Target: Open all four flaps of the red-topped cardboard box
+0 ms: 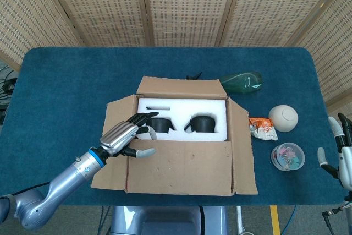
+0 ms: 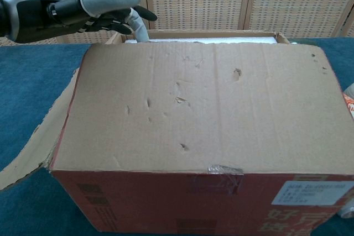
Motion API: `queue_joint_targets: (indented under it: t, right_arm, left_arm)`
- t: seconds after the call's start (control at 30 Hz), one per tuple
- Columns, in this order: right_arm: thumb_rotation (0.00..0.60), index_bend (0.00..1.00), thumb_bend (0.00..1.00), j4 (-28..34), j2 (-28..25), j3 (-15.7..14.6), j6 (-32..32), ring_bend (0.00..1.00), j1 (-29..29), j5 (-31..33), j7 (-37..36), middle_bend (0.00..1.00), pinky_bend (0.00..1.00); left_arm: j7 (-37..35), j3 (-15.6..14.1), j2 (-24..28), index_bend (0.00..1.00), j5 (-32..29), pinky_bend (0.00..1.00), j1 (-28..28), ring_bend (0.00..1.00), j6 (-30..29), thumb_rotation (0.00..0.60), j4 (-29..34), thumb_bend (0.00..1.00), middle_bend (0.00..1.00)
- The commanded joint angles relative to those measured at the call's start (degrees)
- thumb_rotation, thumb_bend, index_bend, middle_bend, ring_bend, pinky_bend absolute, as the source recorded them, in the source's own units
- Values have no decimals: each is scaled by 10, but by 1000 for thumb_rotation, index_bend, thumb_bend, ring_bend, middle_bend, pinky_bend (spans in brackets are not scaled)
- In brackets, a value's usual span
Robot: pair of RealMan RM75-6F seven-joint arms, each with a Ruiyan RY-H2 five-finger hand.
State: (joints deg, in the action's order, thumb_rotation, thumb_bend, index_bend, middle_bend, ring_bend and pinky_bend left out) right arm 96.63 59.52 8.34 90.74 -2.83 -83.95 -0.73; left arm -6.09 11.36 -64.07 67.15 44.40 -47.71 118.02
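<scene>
Looking down from the head view, we see the cardboard box (image 1: 181, 136) in the middle of the frame, sitting on a blue table (image 1: 66, 81). The box has its left, right and far flaps folded out. The near flap (image 1: 179, 166) leans in over the near part of the box. In the chest view this flap (image 2: 199, 109) fills most of the frame and slants up over the near part of the box, with red printed cardboard below it.

Inside the box we see white foam (image 1: 184, 108) with two dark round things (image 1: 201, 123) set down in it.

Our left hand (image 1: 124, 137) is at the left end of the near flap, in the lower left middle of the head view. Its fingers are stretched out and apart, pointing toward the foam. Its index finger is at the top edge of the near flap. We cannot tell if the hand is pressing on the flap. It has nothing in its grasp. In the chest view the same hand (image 2: 83, 6) is in the upper left corner, above the flap's left corner.

Our right hand (image 1: 342, 155) shows at the right edge of the head view, away from the box. Its fingers are apart and it holds nothing.

To the right of the box we see a green bottle (image 1: 242, 82) lying down, a cream ball (image 1: 283, 118), a snack packet (image 1: 261, 129) and a clear tub of colored clips (image 1: 287, 156).
</scene>
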Motion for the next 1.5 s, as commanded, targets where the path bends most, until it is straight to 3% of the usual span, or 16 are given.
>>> queue_joint_targets:
  t: [0.03,0.23,0.43,0.67,0.83,1.17,1.4,1.5]
  right_arm:
    - [600,25,517,3,-1,1,-2,0,-1,0,3,11,0]
    - [600,25,517,8,-1,0,-3,0,-2,1,10,11,0]
    - [600,25,517,13,-4,1,-2,0,-2,-1,13,11,0]
    - [600,25,517,17,-5,0,-2,0,-2,-1,16,11,0]
    - [600,25,517,19,-5,1,-2,0,-2,-2,18,11,0]
    - [600,25,517,23,-5,1,-3,0,-4,-3,22,11,0]
    - [600,25,517,24,-6,0,-3,0,-4,-4,22,11,0]
    - [600,25,517,25,-5,-1,-5,0,-4,-4,23,11,0]
  left_arm:
    - [-123,19,37,420,50,0,-20,0,30,84,15,146,0]
    - [-335,29,76,403,139,0,-26,0,84,82,26,156,0]
    - [-533,10,108,397,257,0,-12,0,102,83,21,158,0]
    - [-795,-73,140,377,463,0,38,0,6,80,-32,160,0]
    - [-927,-143,152,362,571,0,80,0,-85,77,-82,160,0]
    - [-1017,-252,153,317,689,0,138,0,-198,72,-151,160,0]
    - [-1004,-303,160,313,710,0,147,0,-242,71,-171,160,0]
    - [-943,-308,173,312,689,0,134,0,-235,71,-168,161,0]
